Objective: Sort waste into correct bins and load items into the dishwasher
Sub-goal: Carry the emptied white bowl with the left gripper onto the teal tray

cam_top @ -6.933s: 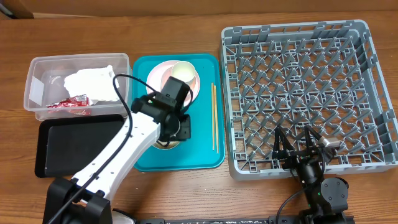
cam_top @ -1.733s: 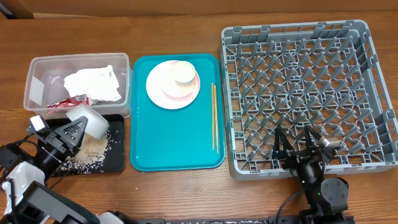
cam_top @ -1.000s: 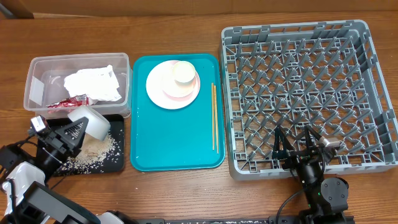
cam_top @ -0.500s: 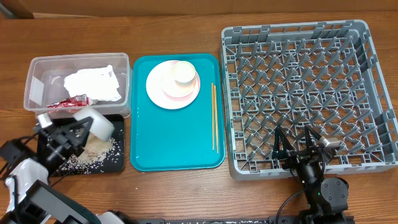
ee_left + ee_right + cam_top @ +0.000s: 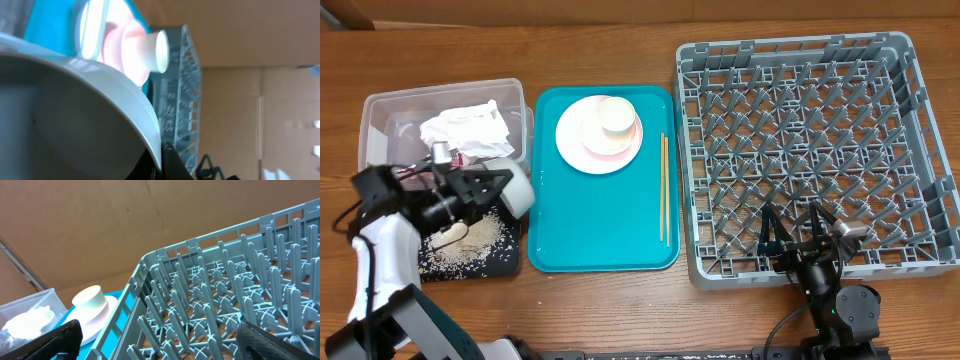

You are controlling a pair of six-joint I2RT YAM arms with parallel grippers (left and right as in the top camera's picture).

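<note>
Where the table edge lies nearest the bases, the right arm is folded low. The right gripper (image 5: 795, 235) is held over the near rim of the dish rack (image 5: 920, 150), its jaws spread wide with nothing between them.

On the left side, the left arm is bent at the elbow and its forearm is laid rightward across the black tray (image 5: 498, 262). The left gripper (image 5: 488, 190) is pointed toward the teal tray (image 5: 600, 240), and its jaws are clamped together on the rim of the pale grey bowl (image 5: 513, 190).

The bowl is tipped on its side. Its hollow is turned back toward the wrist camera, and its body is carried just past the fingertips. It is held over the right edge of the black tray, just beside the teal tray's left wall, with loose rice (image 5: 460, 245) scattered in the black tray below.

Farther back, a crumpled napkin (image 5: 465, 130) is seen inside the clear tub (image 5: 380, 105). At the teal tray's far end the plates (image 5: 582, 140) are stacked with the cup (image 5: 616, 115) on top. The chopsticks (image 5: 664, 190) are laid along the tray's right side, their long axis running near to far.
</note>
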